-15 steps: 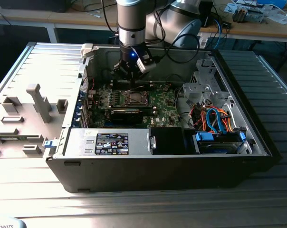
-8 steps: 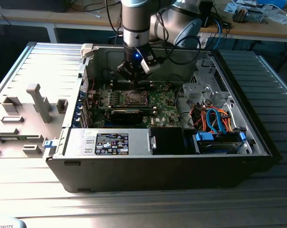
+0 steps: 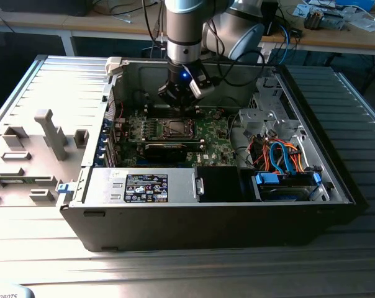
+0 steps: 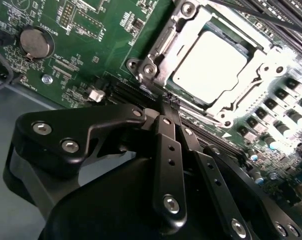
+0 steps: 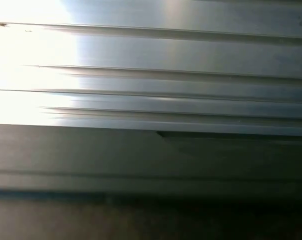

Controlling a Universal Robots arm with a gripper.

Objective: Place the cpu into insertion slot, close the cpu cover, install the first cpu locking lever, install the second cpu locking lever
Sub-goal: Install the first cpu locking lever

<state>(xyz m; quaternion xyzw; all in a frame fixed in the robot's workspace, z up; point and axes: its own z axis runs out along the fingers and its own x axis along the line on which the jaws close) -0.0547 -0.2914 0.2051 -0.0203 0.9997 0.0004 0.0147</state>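
We see the gripper inside the open computer case, which lies on the ribbed bench. In the exterior view it hangs just behind the slot, low over the green board. In the second wrist view the fingers are pressed together with nothing between them, their tips right at the near rim of the slot. The cpu lies flat in the slot, its pale metal face showing through the cut-out of the cover, which appears to lie down around it. A round coin battery sits on the board, well apart from the slot. The first wrist view shows ribbed grey metal.
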